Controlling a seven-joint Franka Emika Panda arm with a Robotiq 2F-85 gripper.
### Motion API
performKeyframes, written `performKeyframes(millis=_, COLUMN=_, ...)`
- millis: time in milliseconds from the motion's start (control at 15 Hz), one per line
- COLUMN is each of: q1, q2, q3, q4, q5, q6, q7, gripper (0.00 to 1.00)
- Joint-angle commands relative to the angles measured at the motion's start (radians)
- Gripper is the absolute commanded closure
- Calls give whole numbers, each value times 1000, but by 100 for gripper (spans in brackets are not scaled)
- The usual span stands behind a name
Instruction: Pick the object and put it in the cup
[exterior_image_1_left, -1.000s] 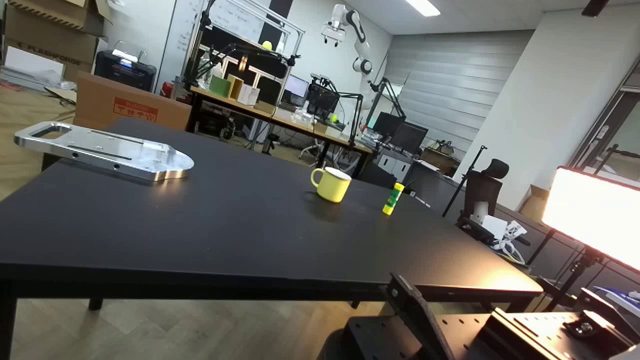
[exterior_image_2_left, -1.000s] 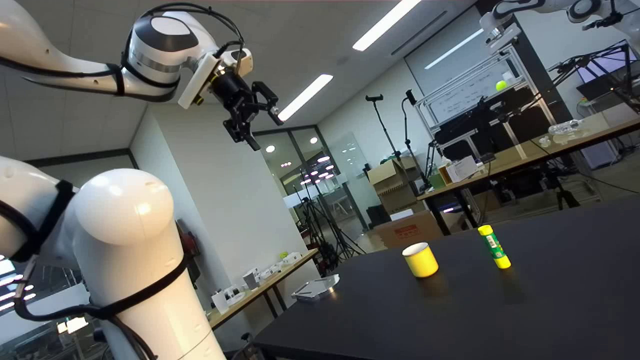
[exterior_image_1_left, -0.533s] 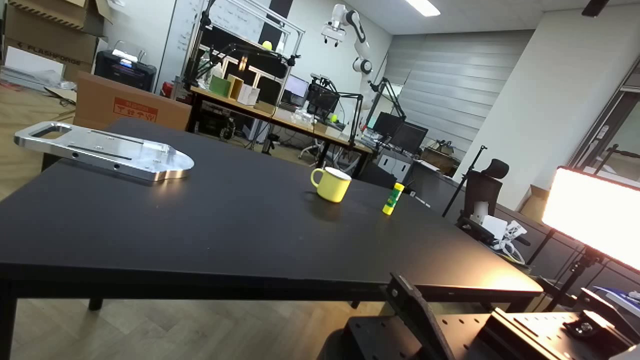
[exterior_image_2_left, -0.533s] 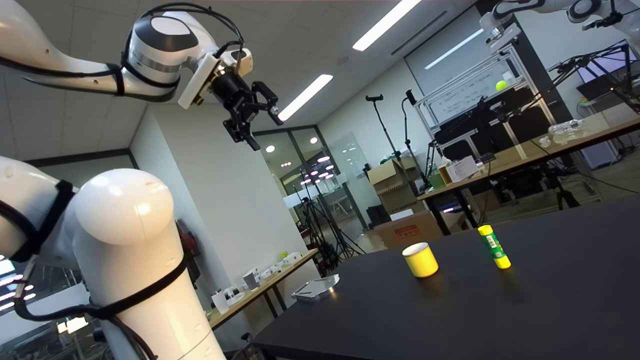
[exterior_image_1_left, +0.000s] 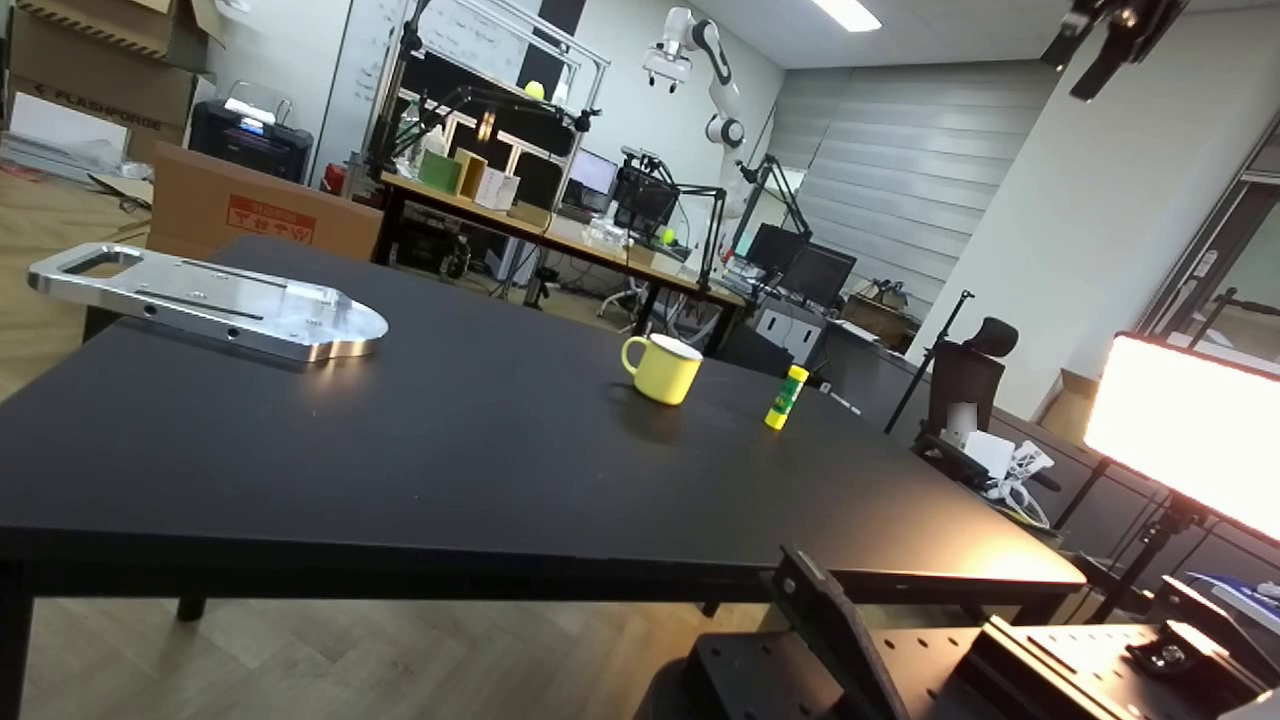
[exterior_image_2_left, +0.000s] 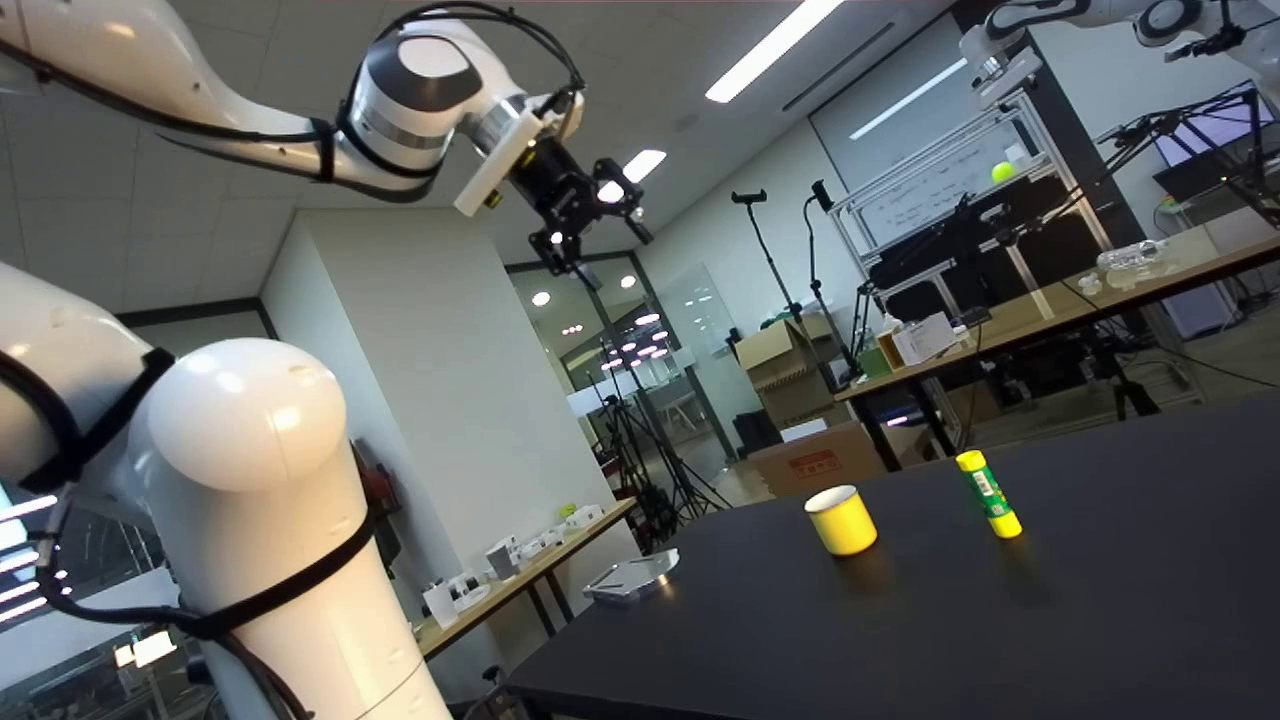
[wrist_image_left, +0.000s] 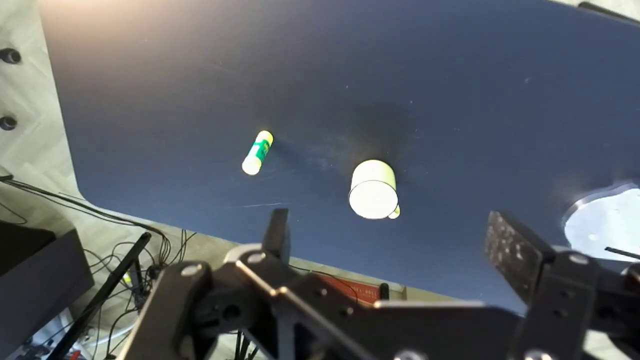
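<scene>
The object, a small yellow stick with a green label like a glue stick, stands upright on the dark table in both exterior views (exterior_image_1_left: 787, 397) (exterior_image_2_left: 988, 494) and in the wrist view (wrist_image_left: 258, 153). The cup, a squat yellow mug with a pale inside, stands upright beside it, apart from it, in both exterior views (exterior_image_1_left: 665, 372) (exterior_image_2_left: 842, 522) and in the wrist view (wrist_image_left: 372, 192). Its handle shows in an exterior view. My gripper (exterior_image_2_left: 618, 260) is open and empty, high above the table; it also shows in an exterior view (exterior_image_1_left: 1072, 75) and the wrist view (wrist_image_left: 386, 217).
A silver metal plate (exterior_image_1_left: 220, 300) lies at the end of the table (exterior_image_1_left: 480, 460) on the cup's handle side; it also shows in the wrist view (wrist_image_left: 607, 225). A bright lamp panel (exterior_image_1_left: 1190, 430) stands off the table. A black bracket (exterior_image_1_left: 840, 640) is near its edge.
My arm and gripper have moved right and out toward the table in an exterior view. The gripper has come lower into the top right of an exterior view. The object and the cup have not moved.
</scene>
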Motion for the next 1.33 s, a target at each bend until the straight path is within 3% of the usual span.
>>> performKeyframes(millis=0, q1=30, q2=260, q3=-101, q4=133, q5=58, q6=88, q7=-122, gripper=0)
performKeyframes(millis=333, q1=49, q2=587, q3=-187, q4=379, q5=164, q6=116, q7=-156, gripper=0)
performKeyframes(millis=600, q1=-65, q2=803, q3=-122, q4=603, q5=247, q6=91, q7=-22, gripper=0)
performKeyframes(millis=800, q1=-114, q2=930, q3=-95, q4=770, q5=215, q6=26, q7=96, gripper=0)
performKeyframes(millis=867, q1=-122, q2=839, q3=-76, q4=629, q5=224, q6=101, q7=4, gripper=0)
performKeyframes(millis=1067, q1=-141, q2=918, q3=-67, q4=729, q5=220, q6=62, q7=52, gripper=0)
performKeyframes(millis=1267, q1=-142, q2=925, q3=-66, q4=741, q5=220, q6=56, q7=58, gripper=0)
